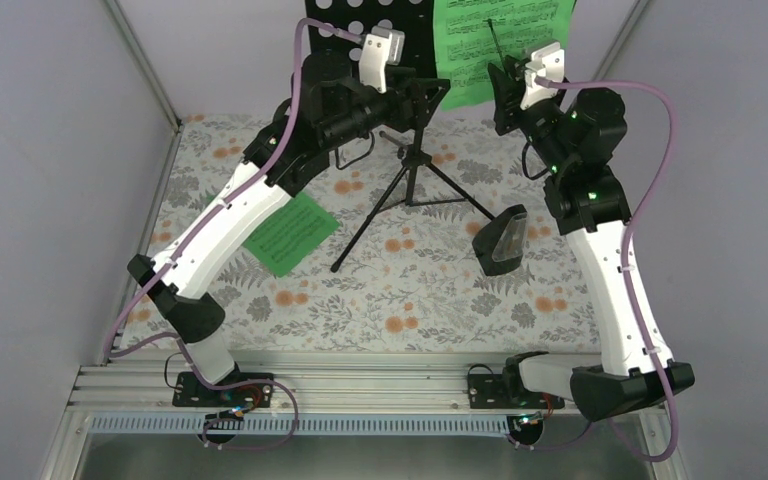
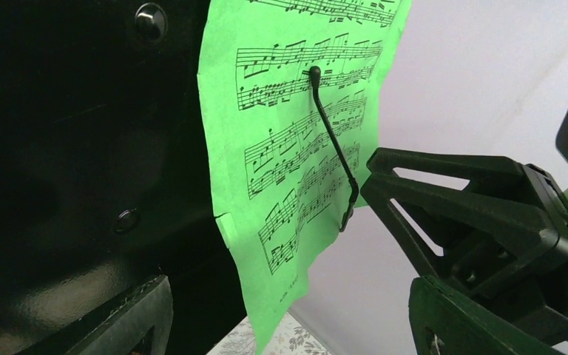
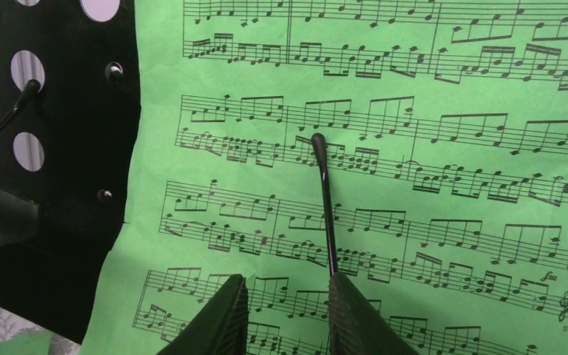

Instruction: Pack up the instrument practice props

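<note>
R gripper (image 3: 287,325) jaws narrowly apart, between them wire page-holder (image 3: 325,214) over green music sheet (image 3: 429,185) on music stand (image 3: 74,185). L gripper (image 2: 288,296) jaws wide open, empty, beside stand.

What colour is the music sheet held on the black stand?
The music sheet is bright green with black printed notes, clearest in the right wrist view.

Music stand desk (image 1: 420,45) and green sheet (image 1: 470,60) are cropped at top.
</note>
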`<action>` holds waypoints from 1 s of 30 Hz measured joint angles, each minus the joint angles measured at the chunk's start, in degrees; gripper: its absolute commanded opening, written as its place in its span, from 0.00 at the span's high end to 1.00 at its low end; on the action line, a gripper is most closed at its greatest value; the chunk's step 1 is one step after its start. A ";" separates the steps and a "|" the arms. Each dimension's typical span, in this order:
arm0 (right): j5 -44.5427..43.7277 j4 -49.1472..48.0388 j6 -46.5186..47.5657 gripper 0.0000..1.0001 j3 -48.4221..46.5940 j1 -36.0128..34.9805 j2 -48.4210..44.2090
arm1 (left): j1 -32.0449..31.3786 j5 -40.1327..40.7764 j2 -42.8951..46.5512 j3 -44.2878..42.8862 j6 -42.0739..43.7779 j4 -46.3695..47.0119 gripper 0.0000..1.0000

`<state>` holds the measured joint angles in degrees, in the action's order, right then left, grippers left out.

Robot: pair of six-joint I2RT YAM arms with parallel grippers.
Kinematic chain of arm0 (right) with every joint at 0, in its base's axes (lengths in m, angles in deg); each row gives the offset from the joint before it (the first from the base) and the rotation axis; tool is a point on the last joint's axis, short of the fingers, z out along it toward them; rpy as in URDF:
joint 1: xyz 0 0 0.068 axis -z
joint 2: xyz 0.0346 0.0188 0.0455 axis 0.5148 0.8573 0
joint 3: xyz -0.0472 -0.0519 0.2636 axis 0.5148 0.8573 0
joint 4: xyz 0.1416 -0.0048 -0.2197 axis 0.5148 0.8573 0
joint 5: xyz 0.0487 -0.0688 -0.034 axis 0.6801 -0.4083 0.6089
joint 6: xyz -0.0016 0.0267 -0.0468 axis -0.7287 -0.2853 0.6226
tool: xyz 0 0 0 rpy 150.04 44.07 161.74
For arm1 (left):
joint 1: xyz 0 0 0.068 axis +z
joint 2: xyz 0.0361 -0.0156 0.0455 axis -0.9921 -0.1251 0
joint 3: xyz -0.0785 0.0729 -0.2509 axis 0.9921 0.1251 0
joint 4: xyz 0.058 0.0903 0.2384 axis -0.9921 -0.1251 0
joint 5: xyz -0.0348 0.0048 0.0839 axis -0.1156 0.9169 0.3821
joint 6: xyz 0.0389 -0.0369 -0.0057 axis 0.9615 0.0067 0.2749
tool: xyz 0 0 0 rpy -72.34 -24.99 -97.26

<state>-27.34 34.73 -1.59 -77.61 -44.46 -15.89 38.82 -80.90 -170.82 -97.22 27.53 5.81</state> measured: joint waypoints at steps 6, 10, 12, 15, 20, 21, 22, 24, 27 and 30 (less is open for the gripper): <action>-3.21 -1.20 1.03 0.79 0.13 -0.74 0.66 | -0.11 1.03 -1.05 -1.07 -0.81 -0.09 0.20; -5.09 -1.77 1.40 0.81 0.20 -1.05 1.42 | -0.11 1.79 -2.47 -2.95 -0.87 -0.98 0.20; -5.75 -1.79 1.62 0.84 0.20 -1.16 1.88 | -0.15 2.19 -3.06 -3.74 -0.98 -1.40 0.20; -6.80 -2.38 2.10 0.88 0.22 -1.20 2.40 | -0.26 2.25 -3.58 -4.28 -1.01 -1.97 0.20; -8.79 -4.00 2.49 0.96 1.27 -1.20 2.45 | -0.46 2.45 -4.28 -4.63 -1.01 -2.60 0.20; -9.03 -4.26 2.58 0.96 1.57 -1.20 2.45 | -0.48 2.45 -4.42 -4.66 -1.01 -2.64 0.19; -9.25 -4.35 2.62 0.96 1.81 -1.22 2.45 | -0.50 2.47 -4.55 -4.76 -1.01 -2.64 0.19; -9.40 -4.76 2.75 0.96 2.08 -1.31 2.45 | -0.55 2.47 -4.79 -4.85 -1.05 -2.78 0.17; -9.84 -5.20 2.99 0.97 2.14 -1.53 2.45 | -0.59 2.49 -5.16 -5.42 -1.25 -3.26 0.13; -10.05 -5.79 3.21 0.97 2.60 -1.53 2.45 | -0.72 2.84 -5.92 -6.78 -1.44 -3.76 0.10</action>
<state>-37.39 28.94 1.63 -75.01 -45.99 -13.44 38.10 -78.06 -176.74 -103.99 26.09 2.05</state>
